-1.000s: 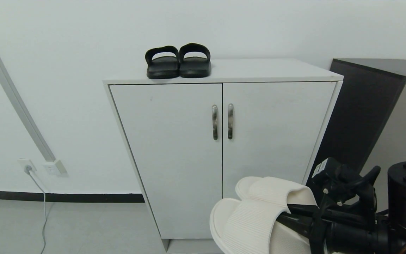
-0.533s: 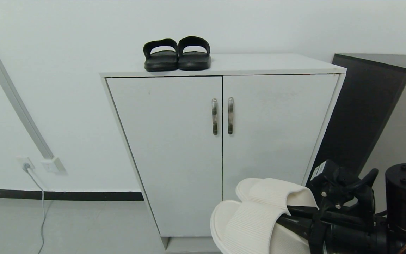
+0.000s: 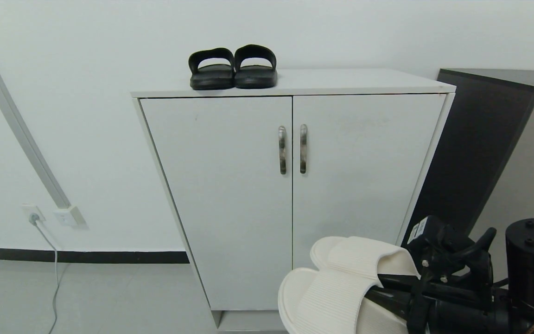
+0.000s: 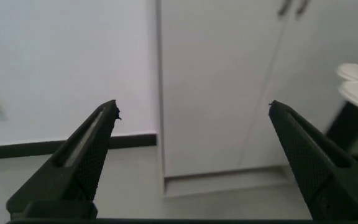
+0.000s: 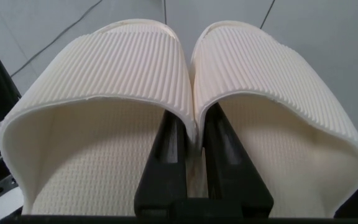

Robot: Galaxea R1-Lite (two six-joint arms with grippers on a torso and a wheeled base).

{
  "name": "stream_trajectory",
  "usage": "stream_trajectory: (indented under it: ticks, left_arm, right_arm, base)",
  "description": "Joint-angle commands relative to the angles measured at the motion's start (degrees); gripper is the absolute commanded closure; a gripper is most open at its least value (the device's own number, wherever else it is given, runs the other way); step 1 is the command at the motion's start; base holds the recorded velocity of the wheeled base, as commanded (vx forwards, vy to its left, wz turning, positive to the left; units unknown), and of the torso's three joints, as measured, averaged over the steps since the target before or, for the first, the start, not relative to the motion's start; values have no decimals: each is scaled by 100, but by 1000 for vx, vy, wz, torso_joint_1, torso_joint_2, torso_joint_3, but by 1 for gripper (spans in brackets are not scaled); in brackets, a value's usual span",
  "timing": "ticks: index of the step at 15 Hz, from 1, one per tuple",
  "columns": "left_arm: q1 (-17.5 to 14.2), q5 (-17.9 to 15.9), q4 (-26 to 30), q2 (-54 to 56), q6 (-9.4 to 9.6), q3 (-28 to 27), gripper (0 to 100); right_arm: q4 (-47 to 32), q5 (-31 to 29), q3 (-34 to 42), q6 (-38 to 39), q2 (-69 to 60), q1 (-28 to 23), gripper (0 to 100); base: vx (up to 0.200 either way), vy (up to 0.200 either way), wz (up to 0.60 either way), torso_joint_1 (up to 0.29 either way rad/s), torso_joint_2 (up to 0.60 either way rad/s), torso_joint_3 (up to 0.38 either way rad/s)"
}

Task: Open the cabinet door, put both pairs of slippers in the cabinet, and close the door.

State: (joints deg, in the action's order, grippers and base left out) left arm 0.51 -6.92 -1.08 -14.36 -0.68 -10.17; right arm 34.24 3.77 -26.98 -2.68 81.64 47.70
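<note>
Right gripper (image 5: 194, 127) was clamped on the cream slippers (image 5: 129, 62): one black finger (image 5: 169, 143) ran under each ribbed strap, with the two inner side walls pinched between them. Pair sat side by side, straps touching, toes pointing away from the wrist.

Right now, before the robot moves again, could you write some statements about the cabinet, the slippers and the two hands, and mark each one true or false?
1. Both doors of the white two-door cabinet are closed. True.
2. The pair of black open-toe slippers lies on the floor. False: it stands on top of the cabinet.
3. The right hand holds the pair of cream ribbed slippers. True.
4. The left hand grips a door handle. False: it is open, holds nothing and is apart from the cabinet.
</note>
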Motion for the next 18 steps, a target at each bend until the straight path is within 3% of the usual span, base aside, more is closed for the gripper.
stream_trajectory:
  ticks: [1,2,3,4,6,7,8,9,12,14,15,16,18]
  left_arm:
    - [19,-1232,-911,-2299,-37,-548,0]
    - [37,-1575,-1403,-2809,-37,-600,0]
    - [63,-1681,-1623,-3082,-37,-662,0]
    - [300,-1769,-2106,-3749,-37,-891,0]
    - [942,-1751,-2546,-4514,-81,-1356,0]
    - [1127,-1742,-2572,-4681,-125,-1515,0]
    - [1654,-1733,-2590,-5112,-327,-1989,0]
    - [1979,-1725,-2590,-5402,-477,-2306,0]
    - [2735,-1593,-2616,-6193,-547,-3202,0]
    - [3236,-1593,-2616,-6641,-775,-3747,0]
    - [3447,-1593,-2616,-6852,-960,-4028,0]
    - [3464,-1593,-2616,-6870,-969,-4046,0]
    - [3693,-1610,-2607,-7538,-1153,-4846,0]
  right_arm:
    - [3,1,8,-4,-17,2,100]
    - [3,1,8,-4,-25,2,100]
    - [21,1,17,-4,-34,2,100]
    - [91,1,26,-4,-34,2,100]
    - [162,1,61,-4,10,2,100]
    - [162,1,61,-13,10,2,100]
    - [162,-8,52,-4,19,2,100]
    - [162,-8,61,-4,10,2,100]
    - [162,1,70,5,19,-7,100]
    - [179,1,87,13,10,-15,100]
    - [179,1,87,22,10,-15,100]
    - [179,1,87,22,10,-15,100]
    - [179,1,87,31,19,-15,100]
  base:
    - [0,0,0,0,0,0]
    - [0,0,0,0,0,0]
    - [0,0,0,0,0,0]
    - [0,0,0,0,0,0]
    - [0,0,0,0,0,0]
    - [0,0,0,0,0,0]
    - [0,0,0,0,0,0]
    - [0,0,0,0,0,0]
    - [0,0,0,0,0,0]
    - [0,0,0,0,0,0]
    - [0,0,0,0,0,0]
    - [0,0,0,0,0,0]
    - [0,0,0,0,0,0]
